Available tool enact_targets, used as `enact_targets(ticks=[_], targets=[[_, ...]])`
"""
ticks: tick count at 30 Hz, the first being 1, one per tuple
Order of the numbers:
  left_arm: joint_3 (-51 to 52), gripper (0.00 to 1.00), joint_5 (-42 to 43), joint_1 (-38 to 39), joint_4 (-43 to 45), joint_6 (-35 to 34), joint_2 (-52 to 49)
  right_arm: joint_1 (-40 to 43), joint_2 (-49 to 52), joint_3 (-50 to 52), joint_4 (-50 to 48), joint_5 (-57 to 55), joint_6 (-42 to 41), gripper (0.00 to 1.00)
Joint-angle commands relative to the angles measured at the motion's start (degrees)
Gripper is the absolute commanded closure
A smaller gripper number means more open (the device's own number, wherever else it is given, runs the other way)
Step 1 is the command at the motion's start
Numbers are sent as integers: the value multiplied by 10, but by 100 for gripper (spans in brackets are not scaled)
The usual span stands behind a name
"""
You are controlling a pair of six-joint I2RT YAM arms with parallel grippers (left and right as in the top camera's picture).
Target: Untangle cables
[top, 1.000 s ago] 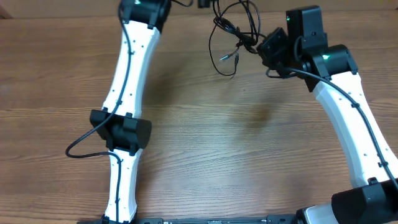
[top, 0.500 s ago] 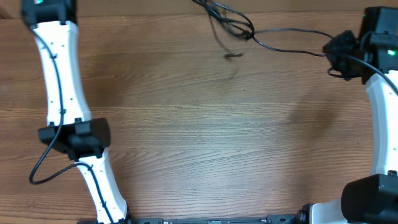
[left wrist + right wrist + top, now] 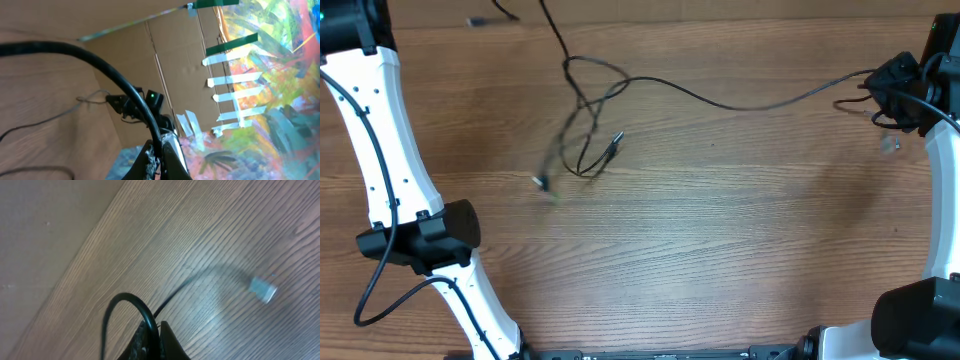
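over the table (image 3: 720,250), cables (image 3: 720,100) between left gripper (image 3: 156,151) and right gripper (image 3: 152,329), each clamped on a strand

Near table (image 3: 720,260) open; cables (image 3: 750,105) across far side.

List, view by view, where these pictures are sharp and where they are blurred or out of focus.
Overhead: the table grain is crisp, but one strand of the cables smears into a faint ghost. Left wrist: the stretch of cable nearest the lens is soft, while the cardboard behind it is clearer. Right wrist: the silvery plug is blurred and the wood grain around it is sharp.
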State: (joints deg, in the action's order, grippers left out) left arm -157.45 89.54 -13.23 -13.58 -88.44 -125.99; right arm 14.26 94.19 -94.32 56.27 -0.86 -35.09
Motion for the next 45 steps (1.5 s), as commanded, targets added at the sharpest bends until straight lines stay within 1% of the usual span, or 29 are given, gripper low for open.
enact_targets(ticks=[1,4,6,8,10,12,15,16,17,20,21,23,24,25,26,27,28,29,31,33,35,36,41,43,45], targets=[[-11,96,6,5,47,-1,24,-3,-4,3,-2,14,11,96],[-11,96,-27,33,108,-1,31,-24,-13,-2,-5,57,23,96],[-11,96,-71,60,162,1,35,-47,-23,-6,-12,73,41,96],[-11,96,-121,84,209,25,35,-72,-34,-11,-15,75,51,96],[-11,96,-173,106,216,86,35,-104,-50,-19,-21,74,78,96],[-11,96,-236,128,196,183,35,-141,-67,-25,-42,75,118,96],[-11,96,-370,167,93,354,36,-203,-95,-27,-91,74,194,96],[-11,96,-446,186,34,425,36,-225,-104,-27,-111,73,216,96],[-11,96,-502,198,-6,465,35,-243,-111,-27,-127,66,231,96],[-11,96,-775,252,-156,626,35,-286,-132,-27,-162,-14,229,96],[-11,96,-861,269,-196,664,35,-296,-137,-27,-171,-46,229,96],[-11,96,-1066,304,-273,737,37,-309,-144,-27,-190,-104,229,96],[-11,96,-1193,322,-311,771,37,-313,-147,-27,-203,-127,230,96],[-11,96,-1245,329,-328,783,37,-313,-148,-27,-209,-133,230,96],[-11,96,-1328,339,-359,801,37,-313,-149,-27,-218,-137,231,96],[-11,96,-1392,345,-389,808,38,-313,-149,-28,-224,-137,232,96],[-11,96,-1448,349,-428,807,41,-313,-149,-28,-231,-137,232,96],[-11,96,-1476,350,-461,803,45,-312,-149,-28,-243,-137,232,96],[-11,96,-1483,349,-539,775,61,-313,-150,-29,-268,-137,232,96],[-11,96,-1471,339,-604,727,81,-313,-152,-30,-289,-137,232,96],[-11,96,-1431,322,-659,682,106,-311,-154,-37,-303,-137,244,96],[-11,96,-1399,311,-679,670,120,-308,-154,-45,-305,-140,253,96],[-11,96,-1220,256,-738,660,175,-294,-157,-86,-305,-160,298,96],[-11,96,-1188,240,-751,659,185,-292,-159,-98,-305,-161,314,96],[-11,96,-1179,227,-770,654,189,-292,-160,-111,-305,-161,334,96]])
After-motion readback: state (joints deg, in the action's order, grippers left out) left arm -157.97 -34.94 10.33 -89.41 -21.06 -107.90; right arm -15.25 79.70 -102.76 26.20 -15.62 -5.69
